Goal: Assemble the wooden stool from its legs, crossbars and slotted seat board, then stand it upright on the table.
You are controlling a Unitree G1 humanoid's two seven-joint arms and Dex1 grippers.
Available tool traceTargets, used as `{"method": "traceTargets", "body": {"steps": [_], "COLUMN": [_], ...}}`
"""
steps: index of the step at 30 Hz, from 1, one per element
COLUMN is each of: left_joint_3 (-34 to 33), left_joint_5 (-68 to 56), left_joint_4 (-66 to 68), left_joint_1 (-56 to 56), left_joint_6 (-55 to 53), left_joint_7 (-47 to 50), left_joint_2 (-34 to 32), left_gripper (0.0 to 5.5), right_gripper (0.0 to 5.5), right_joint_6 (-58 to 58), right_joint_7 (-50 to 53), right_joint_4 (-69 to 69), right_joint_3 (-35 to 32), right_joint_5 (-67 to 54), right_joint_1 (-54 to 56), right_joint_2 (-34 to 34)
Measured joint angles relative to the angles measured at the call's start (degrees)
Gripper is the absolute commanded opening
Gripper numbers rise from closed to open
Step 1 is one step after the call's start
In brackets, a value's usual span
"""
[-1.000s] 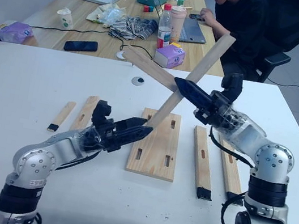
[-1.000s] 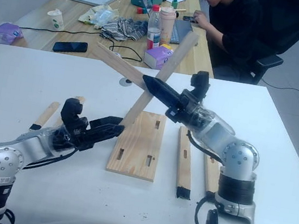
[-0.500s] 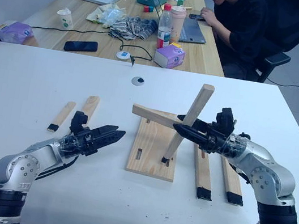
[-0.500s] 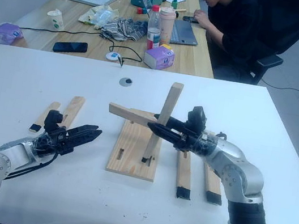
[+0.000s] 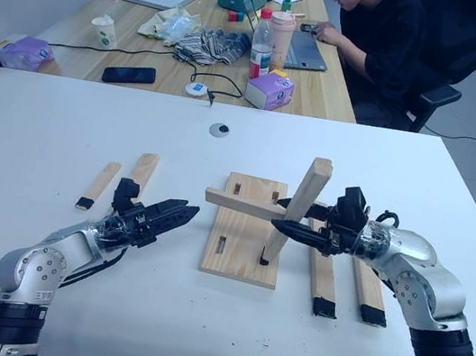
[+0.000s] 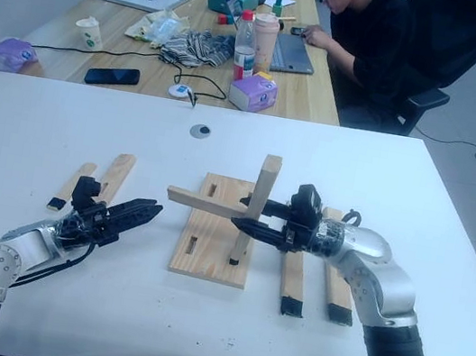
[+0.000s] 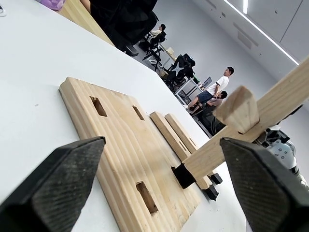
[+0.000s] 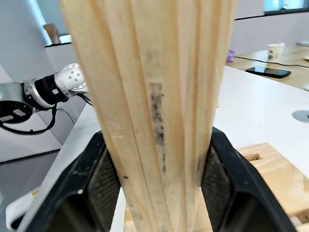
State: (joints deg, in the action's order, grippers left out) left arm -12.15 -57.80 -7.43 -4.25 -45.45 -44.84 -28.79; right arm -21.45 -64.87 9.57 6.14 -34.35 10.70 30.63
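The right gripper is clamped on an upright leg, whose crossbar sticks out beyond the fingertips. The leg's foot rests on the seat board just below. The left gripper is spread open, low over the bench, with the board just ahead of it.

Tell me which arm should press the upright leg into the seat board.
Right, most likely. The right gripper is shut on the pale wooden leg with its crossbar, lower end resting on the slotted wooden seat board. The left gripper hangs open over the white table, apart from the board.
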Motion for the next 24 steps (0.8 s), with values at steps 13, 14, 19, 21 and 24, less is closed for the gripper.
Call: {"method": "traceTargets", "body": {"steps": [13, 14, 19, 21, 24], "left_joint_3": [-0.2, -0.3, -0.4, -0.4, -0.4], "left_joint_5": [0.4, 0.4, 0.6, 1.1, 1.8], "left_joint_4": [0.1, 0.1, 0.5, 0.6, 0.7], "left_joint_1": [0.0, 0.0, 0.0, 0.0, 0.0], "left_joint_6": [-0.4, -0.4, -0.3, -0.3, -0.2], "left_joint_7": [0.6, 0.6, 0.6, 0.6, 0.6], "left_joint_2": [1.8, 1.8, 2.0, 2.2, 2.2], "left_gripper": [4.37, 4.37, 4.37, 4.37, 4.37], "right_gripper": [2.06, 2.06, 2.06, 2.06, 2.52], "right_joint_6": [12.8, 13.2, 16.1, 16.3, 14.7], "right_joint_7": [-7.3, -7.0, -4.2, -2.9, -1.6], "right_joint_4": [-11.0, -10.8, -8.2, -7.5, -7.1], "right_joint_3": [5.0, 5.3, 6.8, 7.2, 7.7], "right_joint_5": [5.4, 5.6, 6.8, 6.8, 7.3], "right_joint_1": [2.6, 2.4, 0.2, -0.3, -0.1], "right_joint_2": [3.8, 3.8, 4.1, 4.1, 4.2]}}
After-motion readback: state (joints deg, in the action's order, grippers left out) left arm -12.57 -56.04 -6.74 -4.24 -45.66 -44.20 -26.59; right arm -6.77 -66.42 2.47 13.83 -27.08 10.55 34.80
